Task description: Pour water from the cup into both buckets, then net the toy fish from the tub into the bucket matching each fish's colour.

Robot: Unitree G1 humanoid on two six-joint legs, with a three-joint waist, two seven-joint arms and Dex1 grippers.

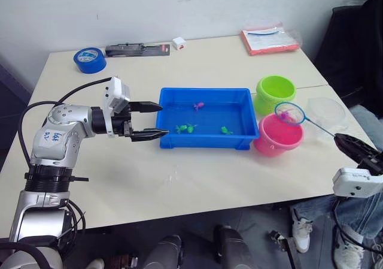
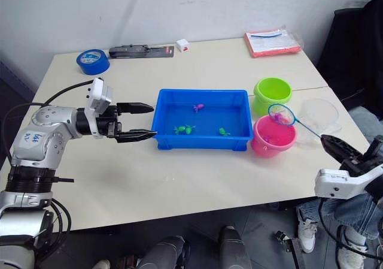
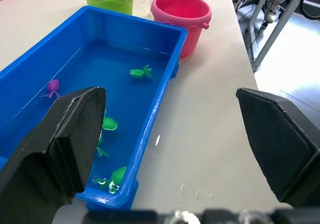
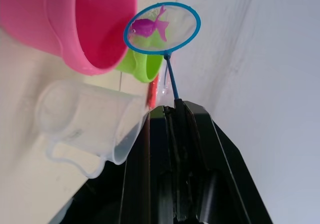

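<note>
Mid-task, netting phase. Pour step looks done as far as I can judge: blue tub (image 1: 204, 118) holds water, clear cup (image 1: 326, 114) stands upright on the bench (image 1: 197, 179) just ahead of the right gripper (image 1: 350, 144) and looks empty; water level inside the buckets can't be read from here. Right gripper is clamped on the net's thin handle, with the net (image 1: 290, 113) hoop out ahead of the fingertips, hanging over the pink bucket (image 1: 277, 135) rim. One pink fish (image 4: 147, 26) sits in the mesh, so the drop into the matching bucket isn't made yet. Left in the tub: one more pink fish (image 1: 198, 106) toward the far wall from the left gripper (image 1: 149, 120), and green fish (image 1: 186, 127) in the middle, with another green one (image 1: 226, 130) nearer the pink bucket; left wrist view suggests further green ones close to the near wall, so at least three green, exact count unclear. Green bucket (image 1: 275, 93) stands just beyond the pink one, touching or nearly so; can't see any fish in either. Left gripper is spread wide and holds nothing, fingertips hovering well above the tub's short end, not touching the tub. Tub is a shallow rectangular tray, rolled rim, flat on the bench. Fish are tiny and floating, so they'll likely drift when the hoop comes in.
</note>
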